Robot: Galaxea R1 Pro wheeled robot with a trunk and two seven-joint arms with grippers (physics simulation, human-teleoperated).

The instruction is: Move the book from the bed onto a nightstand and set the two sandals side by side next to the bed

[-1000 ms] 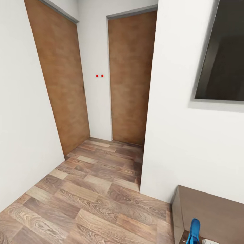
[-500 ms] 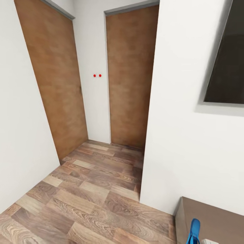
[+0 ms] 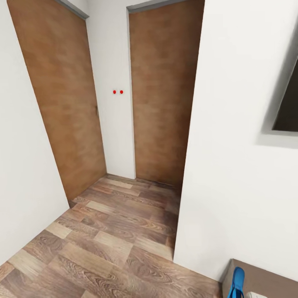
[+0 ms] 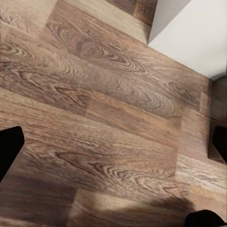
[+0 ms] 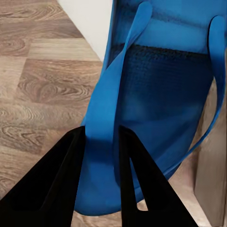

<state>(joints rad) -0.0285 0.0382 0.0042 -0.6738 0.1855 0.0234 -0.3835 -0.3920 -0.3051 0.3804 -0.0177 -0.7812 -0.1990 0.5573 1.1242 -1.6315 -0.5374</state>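
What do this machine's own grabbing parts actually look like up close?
Each end effector ends in plain matte black fingers. On the right end effector the two fingers are long flat wedges that narrow toward their tips. The left end effector shows dark black finger tips at the picture's edges. No cables or markings are visible.

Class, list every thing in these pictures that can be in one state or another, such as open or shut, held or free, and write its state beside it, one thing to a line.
Left door: shut.
Right door: shut.
Sandal: held off the floor, a strap pinched by the right gripper.
Right gripper: shut on the sandal's strap.
Left gripper: open, holding nothing, over bare wood floor.
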